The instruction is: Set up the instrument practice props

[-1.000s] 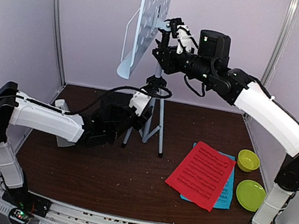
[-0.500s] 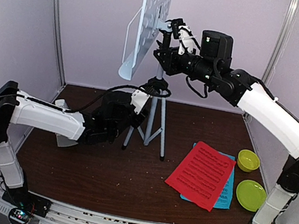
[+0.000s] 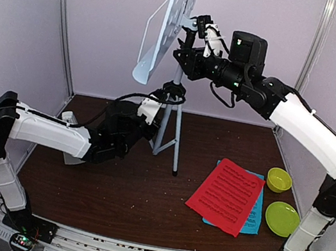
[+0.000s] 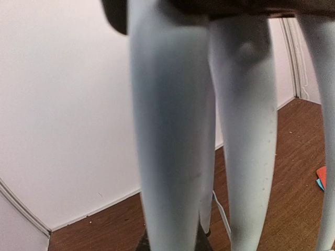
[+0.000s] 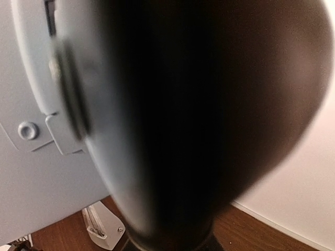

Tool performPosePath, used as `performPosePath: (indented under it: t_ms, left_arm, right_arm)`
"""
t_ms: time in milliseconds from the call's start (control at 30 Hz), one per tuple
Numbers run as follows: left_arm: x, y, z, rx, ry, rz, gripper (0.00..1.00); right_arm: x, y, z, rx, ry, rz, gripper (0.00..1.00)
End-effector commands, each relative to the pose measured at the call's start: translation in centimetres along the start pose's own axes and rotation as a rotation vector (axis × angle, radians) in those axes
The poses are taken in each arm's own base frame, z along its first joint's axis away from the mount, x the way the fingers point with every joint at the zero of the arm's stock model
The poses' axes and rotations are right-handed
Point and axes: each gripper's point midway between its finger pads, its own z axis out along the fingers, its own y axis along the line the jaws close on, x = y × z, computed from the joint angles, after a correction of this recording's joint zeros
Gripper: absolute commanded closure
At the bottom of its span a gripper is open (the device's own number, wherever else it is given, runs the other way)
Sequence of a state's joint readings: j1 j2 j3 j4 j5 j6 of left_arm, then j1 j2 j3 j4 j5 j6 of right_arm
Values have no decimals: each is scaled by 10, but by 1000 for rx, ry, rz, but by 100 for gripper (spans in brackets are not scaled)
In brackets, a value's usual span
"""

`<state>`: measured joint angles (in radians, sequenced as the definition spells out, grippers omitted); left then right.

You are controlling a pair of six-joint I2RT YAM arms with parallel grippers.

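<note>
1. Since a second ago the music stand's legs have drawn closer together in the overhead view, and its pale-blue panel has tilted a little. The left arm has moved its wrist a little to the left. The pages, bowl and plate lie as they did.
2. The stand is upright toward the back middle of the brown surface on its silver legs. The panel is high, with its top cut off by the frame.
3. The right arm reaches in from the right, and its jaws are closed on the stand's black neck just behind the panel. Its wrist view is filled by a dark blur, with the panel's pale back at the left.
4. The left jaws are at the legs just below the black hub. The left wrist view shows only pale legs close up, and the jaws are closed on one.
5. A lime-green bowl sits at the right edge and a green plate is nearer, a little apart from it. Both show plain green faces.
6. A red page lies tilted on top of a blue page. The blue page peeks out on the right, just beside the plate.
7. The red page carries rows of dark print, too small to read.
8. A pale-grey metronome stands at the left, mostly hidden behind the left arm.
</note>
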<state>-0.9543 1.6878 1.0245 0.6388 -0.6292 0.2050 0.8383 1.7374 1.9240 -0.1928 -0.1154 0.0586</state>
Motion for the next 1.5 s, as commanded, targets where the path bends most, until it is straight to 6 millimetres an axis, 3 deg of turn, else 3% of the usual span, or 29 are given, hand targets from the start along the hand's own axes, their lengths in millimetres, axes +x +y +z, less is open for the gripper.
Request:
performPosePath:
  t_ms: [0, 267, 533, 633, 767, 933, 1200, 1467]
  left_arm:
    - [42, 2, -9, 46, 83, 259, 100]
    - [86, -1, -15, 92, 136, 413, 100]
    - [117, 0, -17, 139, 210, 365, 100]
    - [104, -8, -19, 170, 178, 271, 100]
    - [79, -24, -20, 178, 100, 340, 100]
    - [36, -13, -25, 158, -2, 205, 100]
    - [-31, 7, -17, 57, -128, 48, 77]
    - [-66, 9, -10, 6, -188, 51, 60]
  right_arm:
    - [-149, 13, -74, -52, -421, -54, 100]
    - [-172, 16, -69, -87, -459, -83, 100]
    - [-181, 9, -69, -57, -477, -88, 100]
    - [-176, 13, -66, -81, -477, -64, 100]
    - [-161, 14, -56, -103, -441, -35, 100]
    - [-145, 15, -54, -105, -435, 1, 100]
    - [-115, 30, -42, -137, -386, 48, 100]
    - [-105, 32, -40, -112, -368, 63, 100]
